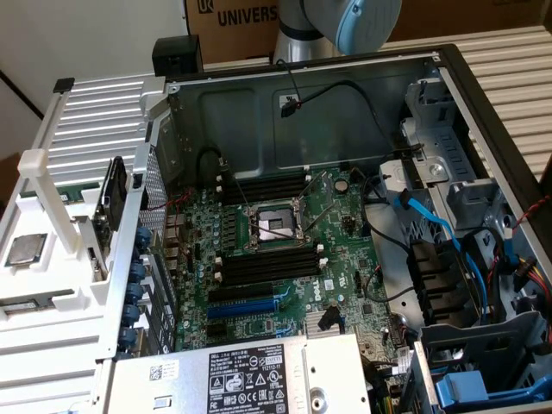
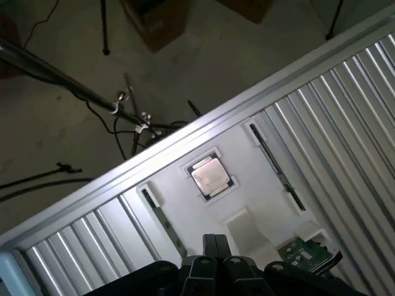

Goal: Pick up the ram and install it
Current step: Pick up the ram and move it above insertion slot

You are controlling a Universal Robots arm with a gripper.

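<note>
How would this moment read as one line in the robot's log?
gripper: shut, holding nothing | position: over white tray, near CPU | ram: upright on tray, untouched

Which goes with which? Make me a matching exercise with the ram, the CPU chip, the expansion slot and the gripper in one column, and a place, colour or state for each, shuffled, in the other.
Column one:
1. ram
2. CPU chip
3. expansion slot
4. gripper

Column two:
A. blue, on the motherboard
B. shut and empty, over the white tray
C. lying flat in a recess of the tray
D. standing on edge in the tray

Pairs: 1-D, 2-C, 3-A, 4-B.
</note>
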